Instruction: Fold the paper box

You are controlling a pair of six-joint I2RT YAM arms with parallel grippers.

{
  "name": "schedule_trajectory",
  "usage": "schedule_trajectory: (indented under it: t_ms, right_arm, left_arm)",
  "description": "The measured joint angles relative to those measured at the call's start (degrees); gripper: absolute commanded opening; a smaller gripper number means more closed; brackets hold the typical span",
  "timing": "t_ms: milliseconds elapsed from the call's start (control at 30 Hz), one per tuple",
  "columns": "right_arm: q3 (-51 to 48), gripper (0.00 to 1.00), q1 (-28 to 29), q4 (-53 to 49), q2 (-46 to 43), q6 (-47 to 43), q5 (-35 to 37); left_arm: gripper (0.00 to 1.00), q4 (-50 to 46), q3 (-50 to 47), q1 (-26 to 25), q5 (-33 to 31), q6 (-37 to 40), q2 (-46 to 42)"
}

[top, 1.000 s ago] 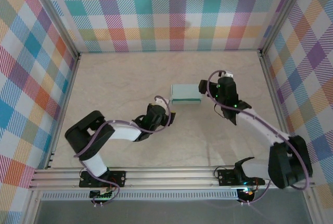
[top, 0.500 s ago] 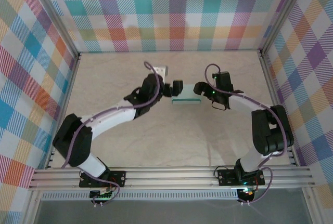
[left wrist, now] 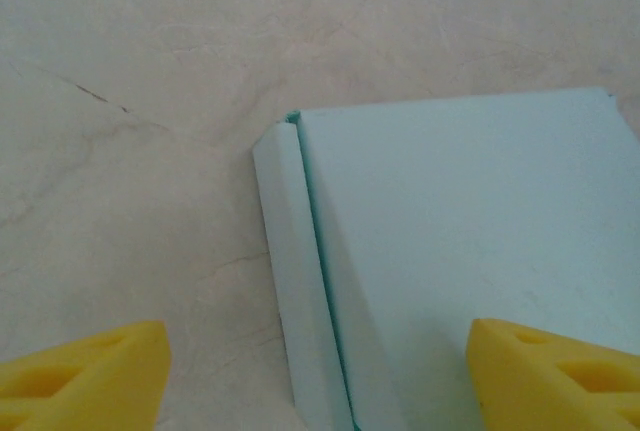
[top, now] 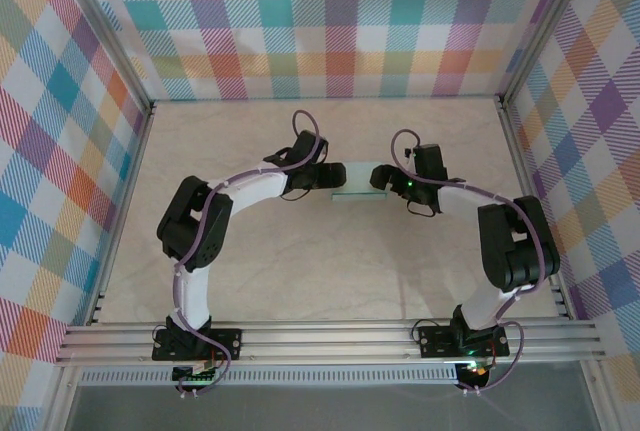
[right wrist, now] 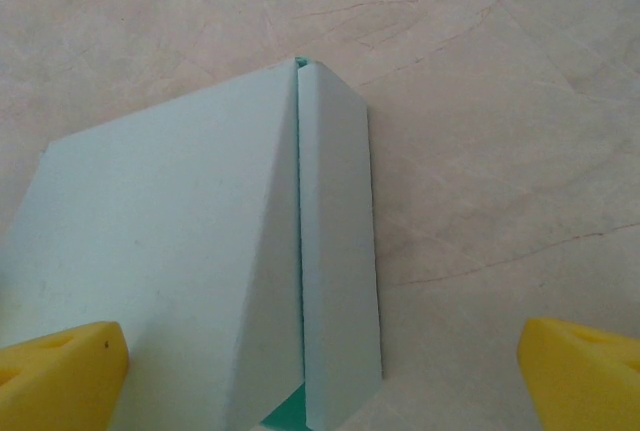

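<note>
Two grippers: the left gripper [top: 328,175] and the right gripper [top: 380,176] faced each other across the paper box [top: 356,181], one at each short end.
Left gripper state: jaws were spread wide with nothing held; the left pads [left wrist: 85,376], yellow, sat at the bottom corners of the left wrist view.
Right gripper state: jaws were likewise wide apart and empty; the right pads [right wrist: 62,369], yellow, sat at both lower corners of the right wrist view.
Box position: it lay flat on the marbled beige table [top: 300,251], just ahead of and below each gripper, one end under each wide gap.
Top view gave: the left arm [top: 240,189] and the right arm [top: 470,196] arched inward, and the plaid walls [top: 340,21].
Wrist views gave: a narrow end flap [left wrist: 293,281] folded down along the box end, with a thin slit at the crease; a darker teal inside [right wrist: 282,416] showed at one open corner.
Hard to make out: whether any pad touched the card could not be told; from above the fingers covered both box ends.
Cut off: the box's near part ran out of both wrist views.
Appearance: pale mint-teal card, plain and smooth.
</note>
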Motion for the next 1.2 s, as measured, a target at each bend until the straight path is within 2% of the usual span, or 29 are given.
schedule_trajectory:
  t_ms: [167, 267, 367, 467, 567, 667, 800, 900, 1133, 1200]
  right_arm:
    - [0.0, 0.78, -0.1, 0.9, 1.2, 0.0, -0.8]
    - [-0.1, 0.63, -0.2, 1.3, 2.5, 0.5, -1.1]
    - [-0.2, 0.54, -0.3, 1.7, 3.4, 0.7, -1.7]
    - [-0.2, 0.55, -0.3, 2.6, 3.6, 0.9, -2.2]
    - [-0.5, 0.69, -0.5, 3.0, 3.6, 1.2, -2.5]
    - [-1.5, 0.77, -0.8, 3.5, 3.1, 2.0, -3.0]
    - [-2.4, 0.79, -1.6, 4.7, 2.2, 3.3, -4.7]
    - [-2.7, 0.79, -2.4, 6.4, 2.0, 4.4, -6.2]
    - [-3.0, 0.80, -3.4, 8.0, 2.0, 6.4, -8.9]
    - [-3.0, 0.80, -3.4, 8.2, 2.0, 6.6, -9.4]
  left_arm:
    - [0.57, 0.5, -1.6, 0.0, 1.1, -0.7, 0.1]
    - [0.47, 0.9, -2.9, 0.0, 1.8, -1.2, 0.3]
    - [0.45, 2.2, -3.6, 0.0, 2.6, -1.4, 0.8]
    - [0.45, 2.9, -3.8, 0.0, 2.7, -1.4, 0.8]
    - [0.51, 4.1, -4.5, 0.3, 3.1, -1.6, 0.8]
    - [0.59, 6.3, -5.8, 0.9, 4.4, -2.5, 0.8]
    - [0.66, 9.5, -8.3, 2.2, 7.8, -4.2, 0.4]
    - [0.66, 11.3, -9.7, 3.6, 10.7, -5.9, 0.2]
    - [0.46, 12.4, -10.0, 5.2, 14.8, -8.5, 0.2]
    - [0.37, 12.9, -10.1, 5.3, 15.4, -9.0, 0.2]
